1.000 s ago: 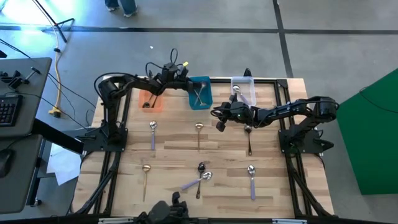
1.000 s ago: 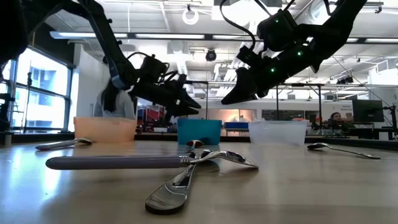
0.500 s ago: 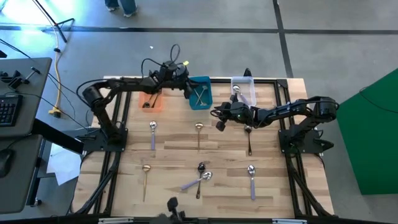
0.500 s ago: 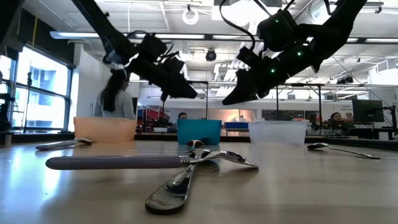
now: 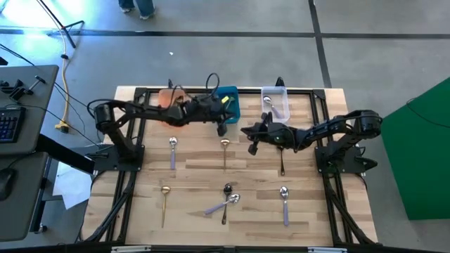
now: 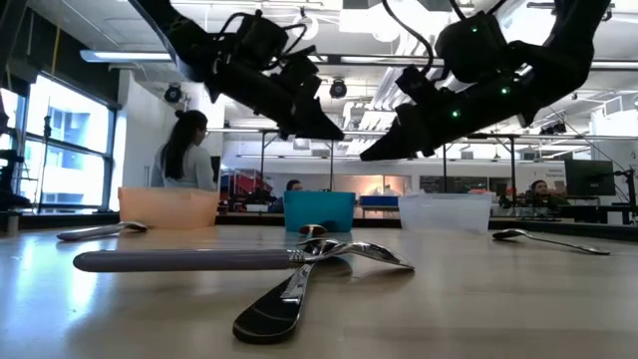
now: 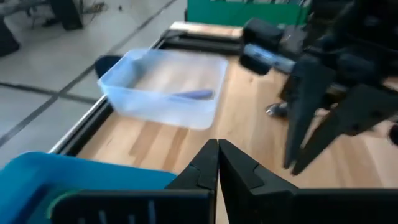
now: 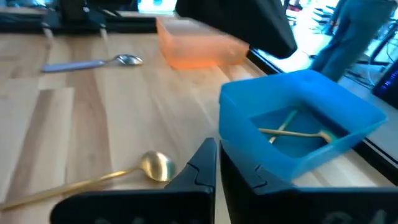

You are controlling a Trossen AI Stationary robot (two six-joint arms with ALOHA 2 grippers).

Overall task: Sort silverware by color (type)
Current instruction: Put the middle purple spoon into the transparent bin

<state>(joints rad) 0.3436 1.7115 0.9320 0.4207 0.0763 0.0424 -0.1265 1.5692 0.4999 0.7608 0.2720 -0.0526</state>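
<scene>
Several spoons lie flat on the wooden table: a lavender-handled one, a gold one, a dark one, another gold one, a dark one crossed with a lavender one, and a lavender one. My left gripper hovers shut at the near edge of the teal bin, holding nothing. My right gripper hovers shut just right of the gold spoon, also holding nothing. Gold spoons lie in the teal bin, and a lavender spoon lies in the clear bin.
The orange bin, the teal bin and the clear bin stand in a row along the far edge. The two grippers hang close together above the table's far middle. Bare wood lies between the spoons. A person stands in the room behind.
My left gripper has swung toward the table's near side, to the teal bin's near edge. It has risen a little and its fingers have shut. My right gripper has shifted slightly toward the near edge. No spoon on the table has moved.
</scene>
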